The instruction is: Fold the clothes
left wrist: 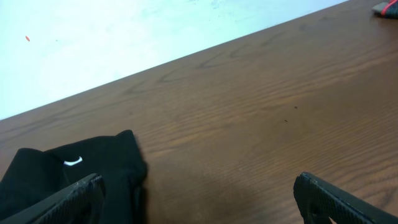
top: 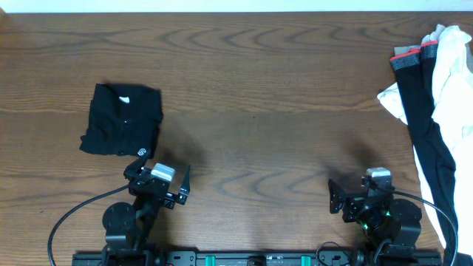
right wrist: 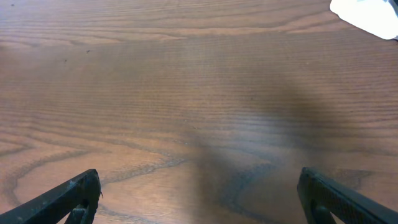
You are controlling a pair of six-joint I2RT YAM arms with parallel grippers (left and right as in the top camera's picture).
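Note:
The black T-shirt (top: 122, 120) lies folded into a small rectangle at the left of the table, its white neck label and small white logo showing. It also shows in the left wrist view (left wrist: 68, 177), at the lower left. My left gripper (top: 157, 176) sits just in front of the shirt near the table's front edge; in its own view (left wrist: 199, 202) the jaws are wide open and empty. My right gripper (top: 356, 191) rests at the front right, far from the shirt; its jaws (right wrist: 199, 196) are open and empty over bare wood.
At the far right edge lies a pile: a black garment with a grey-and-red band (top: 423, 111) and a white cloth (top: 454, 70). A corner of the white cloth shows in the right wrist view (right wrist: 370, 14). The table is dark wood (top: 273, 111).

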